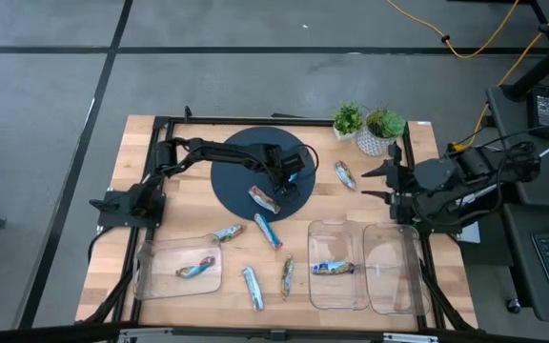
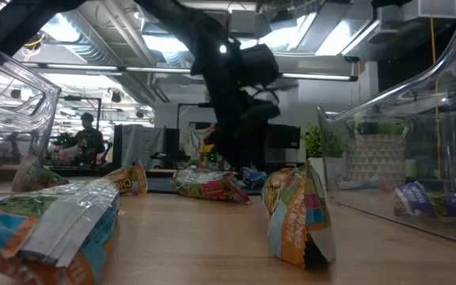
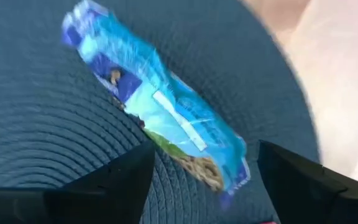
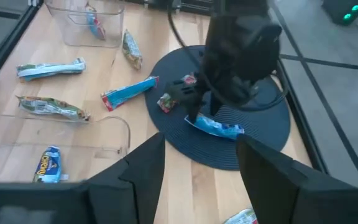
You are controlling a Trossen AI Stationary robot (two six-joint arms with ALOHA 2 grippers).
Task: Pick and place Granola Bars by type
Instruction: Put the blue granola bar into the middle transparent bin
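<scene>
My left gripper (image 3: 205, 152) hangs open over the round dark blue mat (image 1: 241, 157), pointing steeply down. A blue granola bar (image 3: 157, 106) lies flat on the mat, one end between the spread fingers, which stand apart from it. The right wrist view shows the same bar (image 4: 216, 128) under that gripper. A red-wrapped bar (image 1: 264, 198) lies on the mat's near part. My right gripper (image 4: 197, 162) is open and holds nothing, raised near the table's right edge (image 1: 389, 181).
Three clear trays stand along the near edge: the left tray (image 1: 160, 276) and the middle tray (image 1: 322, 291) each hold one bar, the right tray (image 1: 392, 286) holds none. Several loose bars lie between the trays (image 1: 253, 286) and right of the mat (image 1: 345, 174). Two potted plants (image 1: 365, 122) stand at the far right.
</scene>
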